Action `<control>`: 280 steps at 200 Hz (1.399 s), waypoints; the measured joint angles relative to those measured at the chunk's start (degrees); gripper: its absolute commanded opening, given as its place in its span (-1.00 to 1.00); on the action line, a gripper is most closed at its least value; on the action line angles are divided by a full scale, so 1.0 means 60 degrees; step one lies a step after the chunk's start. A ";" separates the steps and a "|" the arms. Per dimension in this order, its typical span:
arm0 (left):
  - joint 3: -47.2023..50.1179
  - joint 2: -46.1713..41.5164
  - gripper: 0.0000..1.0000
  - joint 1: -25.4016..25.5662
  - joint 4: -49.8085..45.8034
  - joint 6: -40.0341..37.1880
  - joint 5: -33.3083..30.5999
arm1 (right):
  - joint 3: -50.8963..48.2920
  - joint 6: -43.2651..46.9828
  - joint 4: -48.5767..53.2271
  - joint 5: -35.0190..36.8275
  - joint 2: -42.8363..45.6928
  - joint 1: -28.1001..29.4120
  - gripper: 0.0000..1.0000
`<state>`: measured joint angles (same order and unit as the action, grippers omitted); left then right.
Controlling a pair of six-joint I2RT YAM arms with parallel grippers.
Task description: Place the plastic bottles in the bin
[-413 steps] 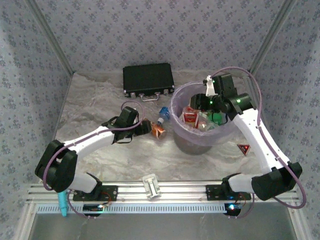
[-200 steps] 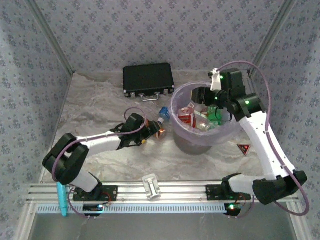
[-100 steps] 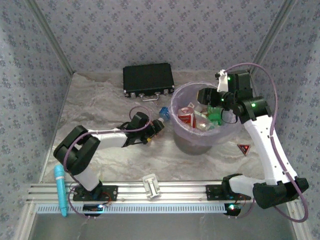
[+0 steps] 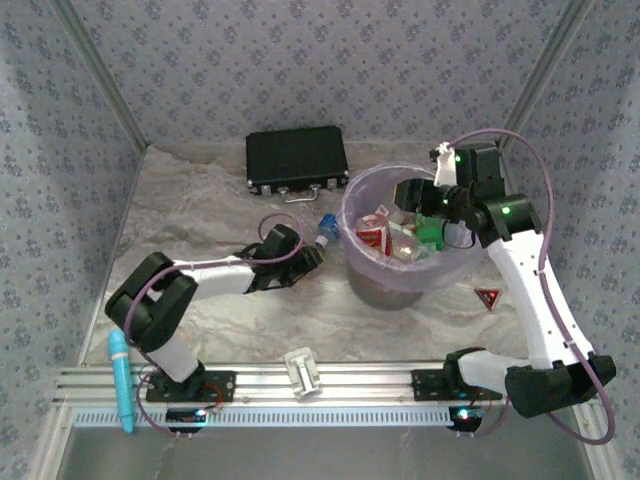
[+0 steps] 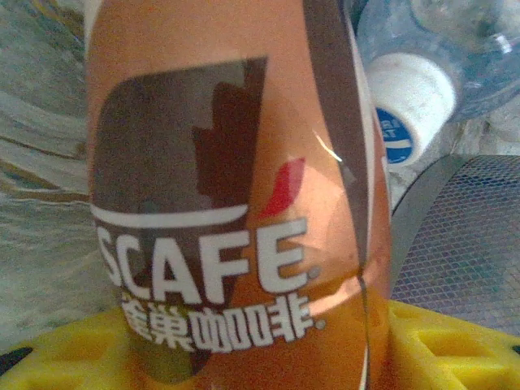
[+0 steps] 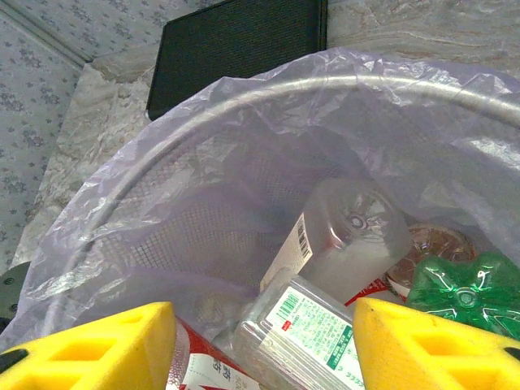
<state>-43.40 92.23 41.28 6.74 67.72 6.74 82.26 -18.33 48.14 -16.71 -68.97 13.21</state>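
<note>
- Straddling orange-labelled coffee bottle [image 5: 227, 203] with left hand [image 4: 312, 258], on bench [image 4: 190, 210] just beside bin [image 4: 350, 205]; cannot tell whether clamped yet.
- Holding right hand [image 6: 264, 345] wide, empty, above bin.
- Probably light, smooth, slippery, a little squashy; best gripped mid-body, across the label.

Walls [image 4: 330, 70] in a pale grey-blue floral print are enclosing the scene on the left, far and right, with metal posts [image 4: 108, 85] rising in the two far corners. A crinkled, marble-patterned sheet [image 4: 190, 200] is covering the table [image 4: 300, 325], and an aluminium rail [image 4: 370, 380] is running along its near edge under soft, even light.
</note>
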 measured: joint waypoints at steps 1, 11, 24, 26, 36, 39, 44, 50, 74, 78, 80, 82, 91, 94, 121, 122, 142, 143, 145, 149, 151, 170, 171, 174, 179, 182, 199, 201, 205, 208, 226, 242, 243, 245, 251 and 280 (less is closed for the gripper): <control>-0.0004 -0.0018 0.08 0.0000 -0.0025 -0.0025 -0.0018 | 0.0000 0.0000 0.0000 -0.0011 0.0000 -0.0004 0.22; -0.0025 -0.0382 0.03 0.0000 -0.0306 -0.0321 -0.0186 | 0.0004 0.0004 -0.0011 -0.0124 0.0015 -0.0022 0.22; -0.0091 -0.0882 -0.02 0.0000 -0.0652 -0.0776 -0.0404 | 0.0051 0.0036 -0.0029 -0.0302 0.0018 -0.0040 0.22; -0.0106 -0.0940 -0.03 0.0000 -0.0699 -0.0845 -0.0430 | 0.0062 0.0047 -0.0029 -0.0342 0.0018 -0.0040 0.22; -0.0200 -0.1311 -0.08 0.0000 -0.0911 -0.1239 -0.0572 | 0.0146 0.0073 -0.0051 -0.0543 0.0015 -0.0040 0.22; -0.0233 -0.1428 -0.09 0.0000 -0.0965 -0.1388 -0.0605 | 0.0182 0.0080 -0.0058 -0.0623 0.0015 -0.0040 0.22; -0.0295 -0.1596 -0.13 0.0000 -0.1049 -0.1606 -0.0645 | 0.0259 0.0106 -0.0062 -0.0750 0.0015 -0.0044 0.22; -0.0361 -0.1800 -0.17 0.0000 -0.1144 -0.1894 -0.0681 | 0.0357 0.0138 -0.0084 -0.0925 0.0015 -0.0055 0.22; -0.0554 -0.2634 -0.41 0.0000 -0.1406 -0.3184 -0.0721 | 0.0969 0.0226 -0.0149 -0.1770 -0.0135 -0.0025 0.22; -0.0572 -0.2743 -0.43 -0.0004 -0.1443 -0.3362 -0.0699 | 0.1096 0.0244 -0.0178 -0.1909 -0.0186 -0.0004 0.23; -0.0590 -0.2816 -0.44 0.0000 -0.1464 -0.3493 -0.0681 | 0.1147 0.0248 -0.0189 -0.1967 -0.0215 0.0011 0.23; -0.0601 -0.2878 -0.44 -0.0004 -0.1479 -0.3628 -0.0645 | 0.1209 0.0251 -0.0200 -0.2025 -0.0248 0.0029 0.23; -0.0674 -0.3126 -0.46 -0.0004 -0.1541 -0.4116 -0.0495 | 0.1453 0.0291 -0.0262 -0.2262 -0.0386 0.0138 0.25; -0.0710 -0.3224 -0.46 -0.0004 -0.1574 -0.4328 -0.0423 | 0.1526 0.0310 -0.0277 -0.2339 -0.0444 0.0193 0.26; -0.0998 -0.3756 -0.49 -0.0007 -0.1694 -0.5646 0.0353 | 0.2109 0.0452 -0.0353 -0.2787 -0.1031 0.0852 0.43; -0.1005 -0.3763 -0.49 -0.0007 -0.1698 -0.5672 0.0375 | 0.2127 0.0463 -0.0353 -0.2798 -0.1049 0.0874 0.43; -0.1104 -0.4069 -0.52 -0.0011 -0.1617 -0.6291 0.1031 | 0.2539 0.0492 -0.0419 -0.2991 -0.1588 0.1366 0.50; -0.1104 -0.4084 -0.52 -0.0011 -0.1606 -0.6320 0.1075 | 0.2575 0.0492 -0.0423 -0.3013 -0.1632 0.1399 0.50; -0.1104 -0.4120 -0.53 -0.0011 -0.1599 -0.6360 0.1147 | 0.2608 0.0492 -0.0430 -0.3020 -0.1676 0.1424 0.51; -0.1104 -0.4171 -0.53 -0.0011 -0.1566 -0.6430 0.1290 | 0.2718 0.0492 -0.0441 -0.3082 -0.1818 0.1526 0.52; -0.1104 -0.4189 -0.53 -0.0011 -0.1548 -0.6470 0.1366 | 0.2754 0.0495 -0.0441 -0.3089 -0.1858 0.1552 0.53; -0.1096 -0.4324 -0.56 -0.0011 -0.1206 -0.6685 0.1989 | 0.3297 0.0492 -0.0466 -0.3231 -0.2488 0.1851 0.58; -0.1096 -0.4331 -0.57 -0.0011 -0.1162 -0.6696 0.2033 | 0.3337 0.0492 -0.0470 -0.3231 -0.2532 0.1865 0.58; -0.1096 -0.4350 -0.57 -0.0011 -0.1122 -0.6717 0.2102 | 0.3421 0.0492 -0.0474 -0.3257 -0.2637 0.1905 0.60; -0.1093 -0.4371 -0.58 -0.0011 -0.1031 -0.6754 0.2229 | 0.3552 0.0492 -0.0484 -0.3268 -0.2776 0.1956 0.63; -0.1089 -0.4379 -0.59 -0.0011 -0.0998 -0.6779 0.2291 | 0.3632 0.0492 -0.0484 -0.3297 -0.2878 0.1993 0.64; -0.1053 -0.4452 -0.62 -0.0011 -0.0769 -0.6878 0.2608 | 0.3960 0.0488 -0.0514 -0.3337 -0.3355 0.2164 0.60; -0.1045 -0.4462 -0.62 -0.0011 -0.0743 -0.6900 0.2645 | 0.3982 0.0488 -0.0525 -0.3351 -0.3413 0.2189 0.59; -0.1038 -0.4473 -0.63 -0.0011 -0.0703 -0.6907 0.2714 | 0.4018 0.0484 -0.0532 -0.3370 -0.3508 0.2229 0.57; -0.1035 -0.4481 -0.63 -0.0011 -0.0670 -0.6936 0.2750 | 0.4033 0.0484 -0.0550 -0.3388 -0.3577 0.2259 0.56; -0.1031 -0.4499 -0.64 -0.0011 -0.0546 -0.7009 0.2947 | 0.4051 0.0415 -0.0579 -0.3523 -0.3967 0.2452 0.52; -0.1031 -0.4499 -0.66 -0.0011 -0.0539 -0.7060 0.3038 | 0.4051 0.0382 -0.0597 -0.3617 -0.4269 0.2619 0.46; -0.1031 -0.4499 -0.66 -0.0011 -0.0535 -0.7071 0.3042 | 0.4051 0.0375 -0.0597 -0.3617 -0.4280 0.2626 0.45; -0.1031 -0.4499 -0.66 -0.0011 -0.0528 -0.7071 0.3064 | 0.4051 0.0368 -0.0601 -0.3621 -0.4302 0.2648 0.45; -0.1031 -0.4499 -0.66 -0.0011 -0.0514 -0.7082 0.3085 | 0.4051 0.0350 -0.0597 -0.3639 -0.4390 0.2699 0.42; -0.1031 -0.4499 -0.67 -0.0011 -0.0510 -0.7144 0.3166 | 0.4051 0.0255 -0.0608 -0.3770 -0.4524 0.2863 0.07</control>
<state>-49.58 65.23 41.21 3.68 24.86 25.74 106.56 -16.80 44.49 -39.33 -96.12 30.39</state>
